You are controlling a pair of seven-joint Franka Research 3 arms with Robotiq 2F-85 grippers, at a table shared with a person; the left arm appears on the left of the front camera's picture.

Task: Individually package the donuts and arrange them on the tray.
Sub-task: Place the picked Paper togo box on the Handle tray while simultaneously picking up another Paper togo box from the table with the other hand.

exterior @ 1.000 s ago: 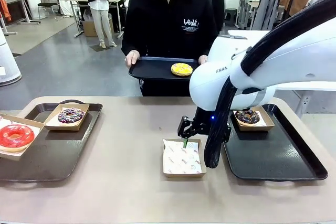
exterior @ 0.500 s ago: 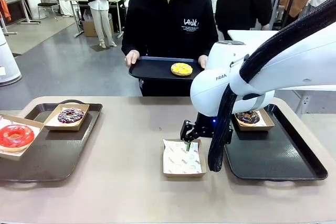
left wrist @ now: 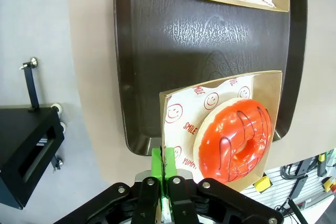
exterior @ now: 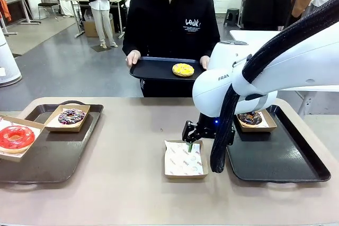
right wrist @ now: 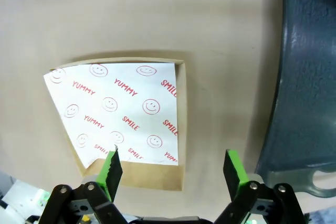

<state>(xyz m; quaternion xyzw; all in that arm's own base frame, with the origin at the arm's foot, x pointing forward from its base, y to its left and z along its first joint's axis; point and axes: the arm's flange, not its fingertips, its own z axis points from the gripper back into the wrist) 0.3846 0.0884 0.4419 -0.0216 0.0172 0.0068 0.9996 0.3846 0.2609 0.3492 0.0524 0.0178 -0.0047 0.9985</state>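
Red-glazed donut [left wrist: 223, 148] lies just beside the closed left claw [left wrist: 163, 154].

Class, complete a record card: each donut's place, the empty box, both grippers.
red donut: boxed, held above left tray's edge
purple donut: boxed, on left tray
chocolate donut: boxed, on right tray
yellow donut: bare, on person's tray
empty box: paper-lined, on table between trays
left gripper: shut on red donut's box rim
right gripper: open, over empty box
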